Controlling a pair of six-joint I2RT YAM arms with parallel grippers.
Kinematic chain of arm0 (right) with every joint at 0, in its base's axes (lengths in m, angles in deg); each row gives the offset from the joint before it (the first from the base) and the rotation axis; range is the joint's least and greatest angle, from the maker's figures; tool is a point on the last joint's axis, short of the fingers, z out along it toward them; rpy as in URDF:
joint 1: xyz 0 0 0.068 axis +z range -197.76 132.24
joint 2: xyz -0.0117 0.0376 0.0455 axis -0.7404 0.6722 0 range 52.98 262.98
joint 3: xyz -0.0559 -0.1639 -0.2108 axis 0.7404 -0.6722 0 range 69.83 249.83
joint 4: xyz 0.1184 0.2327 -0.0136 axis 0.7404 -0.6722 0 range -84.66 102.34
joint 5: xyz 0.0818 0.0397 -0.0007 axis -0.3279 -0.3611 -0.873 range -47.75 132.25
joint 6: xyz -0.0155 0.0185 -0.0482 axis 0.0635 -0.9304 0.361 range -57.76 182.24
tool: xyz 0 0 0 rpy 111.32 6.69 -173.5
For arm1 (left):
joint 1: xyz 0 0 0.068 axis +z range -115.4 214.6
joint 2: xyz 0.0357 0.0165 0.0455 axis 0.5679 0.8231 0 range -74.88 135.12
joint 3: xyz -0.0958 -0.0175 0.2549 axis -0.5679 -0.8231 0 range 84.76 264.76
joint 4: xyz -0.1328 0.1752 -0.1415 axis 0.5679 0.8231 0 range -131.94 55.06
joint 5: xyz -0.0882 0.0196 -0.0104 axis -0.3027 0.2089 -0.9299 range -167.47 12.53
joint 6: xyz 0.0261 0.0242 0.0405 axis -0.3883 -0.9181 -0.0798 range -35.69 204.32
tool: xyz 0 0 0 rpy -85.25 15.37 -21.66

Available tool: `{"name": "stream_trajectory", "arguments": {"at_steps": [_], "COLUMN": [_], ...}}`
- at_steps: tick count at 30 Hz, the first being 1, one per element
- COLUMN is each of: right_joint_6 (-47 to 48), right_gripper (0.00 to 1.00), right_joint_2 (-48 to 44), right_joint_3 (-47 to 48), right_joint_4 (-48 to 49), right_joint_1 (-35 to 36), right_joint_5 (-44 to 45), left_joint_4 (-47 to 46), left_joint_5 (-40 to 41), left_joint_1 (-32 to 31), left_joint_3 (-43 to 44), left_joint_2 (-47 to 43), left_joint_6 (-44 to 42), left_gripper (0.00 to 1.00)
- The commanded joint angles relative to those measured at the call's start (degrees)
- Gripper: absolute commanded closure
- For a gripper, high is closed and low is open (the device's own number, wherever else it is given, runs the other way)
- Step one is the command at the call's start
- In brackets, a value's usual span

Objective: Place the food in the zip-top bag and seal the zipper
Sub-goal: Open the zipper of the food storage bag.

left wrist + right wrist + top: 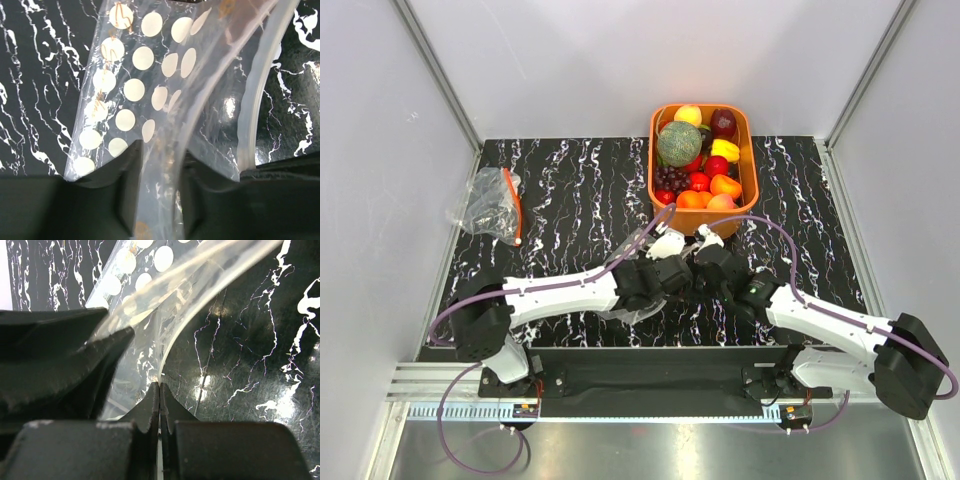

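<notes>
The dotted zip-top bag (150, 90) is hanging just above the black marbled bench (570, 190), near its front edge, between the two arms. The left hand (157, 185) is closing on the bag's film, and the right hand (160, 400) is pressing together on its clear edge. The green melon (678, 143) is sitting in the orange basket (748, 160) farther back.

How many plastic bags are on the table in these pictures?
2. The dotted zip-top bag is at the table's near middle, pinched by the right gripper, with the left gripper closing on it. A crumpled clear bag lies at the far left.
</notes>
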Motion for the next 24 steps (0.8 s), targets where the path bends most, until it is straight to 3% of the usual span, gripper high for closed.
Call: {"name": "stream_trajectory", "arguments": {"at_steps": [1,5,14,20,24], "right_joint_6": [0.7,0.2,-0.2,2.4,4.9], "right_gripper": [1.00,1.00,1.00,1.00,1.00], "right_joint_2": [-1.5,-1.7,5.9,17.7,26.4], "right_joint_3": [0.1,-1.2,-1.8,6.9,14.9], "right_joint_4": [0.4,1.1,7.1,13.0,15.0], "right_joint_1": [0.2,0.2,0.2,0.1,0.1], "right_joint_5": [-0.4,0.1,-0.1,-3.4,-5.8], "left_joint_4": [-2.9,-1.1,23.1,35.2,34.8], "left_joint_5": [-2.8,-1.6,20.7,28.6,29.1], "left_joint_1": [1.3,2.2,2.2,2.6,5.2], "left_joint_3": [3.2,4.7,12.2,14.9,14.3], "left_joint_2": [0.6,0.8,-3.4,-7.4,-8.8], "left_joint_6": [-2.3,-3.7,0.7,5.3,4.4], "left_gripper": [0.76,1.00,1.00,1.00,1.00]}}
